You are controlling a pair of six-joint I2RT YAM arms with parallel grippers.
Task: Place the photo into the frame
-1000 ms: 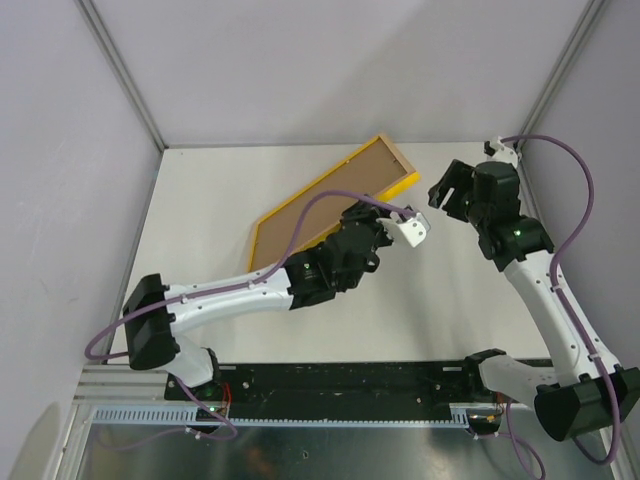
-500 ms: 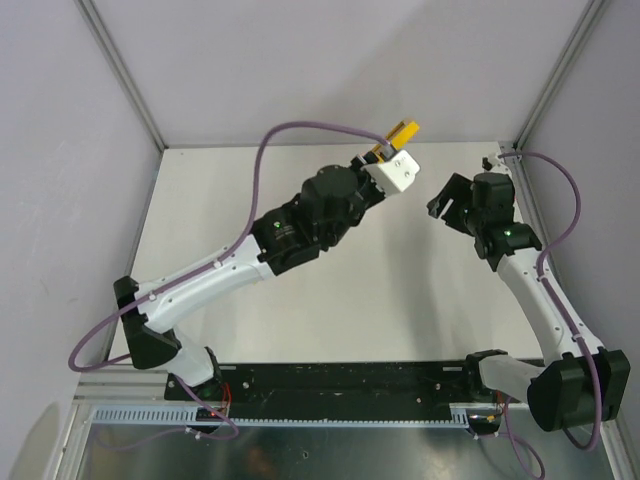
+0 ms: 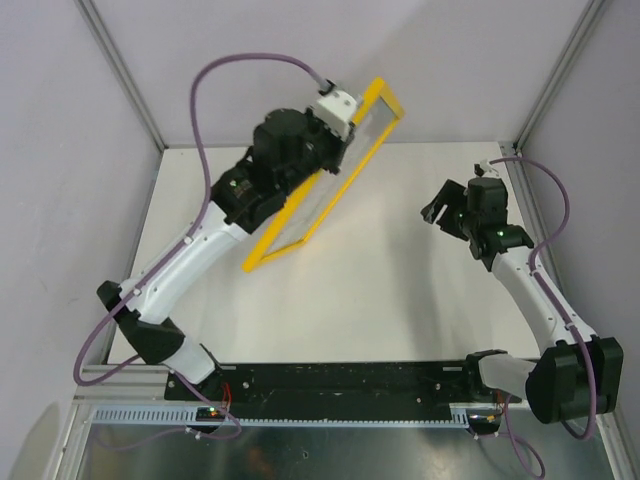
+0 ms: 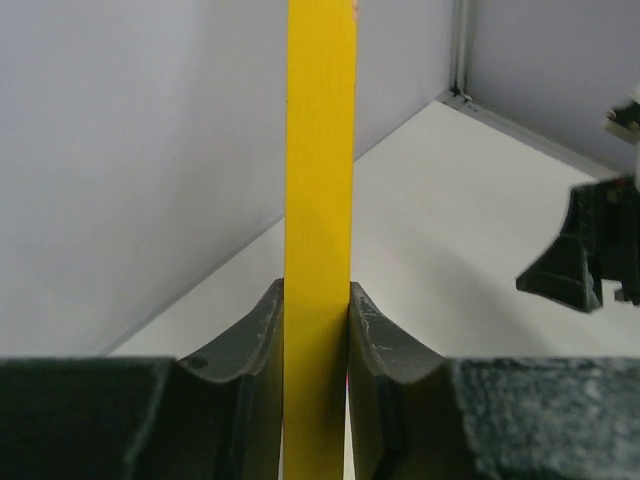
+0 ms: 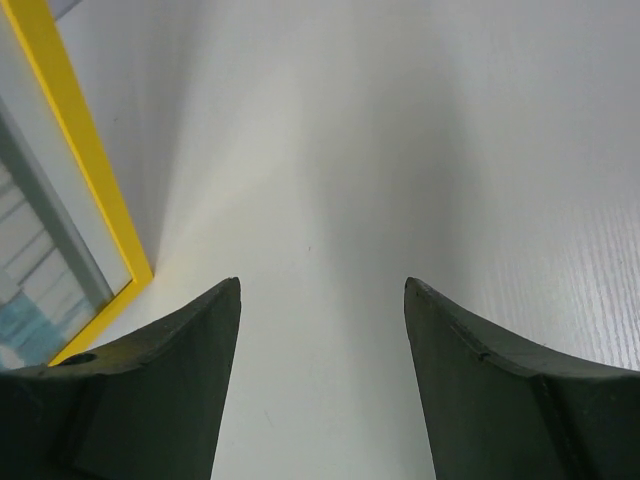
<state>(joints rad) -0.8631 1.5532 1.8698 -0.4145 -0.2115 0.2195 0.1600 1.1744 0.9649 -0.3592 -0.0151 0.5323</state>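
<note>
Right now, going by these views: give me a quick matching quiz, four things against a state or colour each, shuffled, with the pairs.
Column 1
1. frame
2. left gripper
3. right gripper
4. table

Column 2
A. open, holding nothing
B. white, flat
C. yellow, tilted up
D. shut on a yellow rail

Pairs: 1-C, 2-D, 3-A, 4-B
</note>
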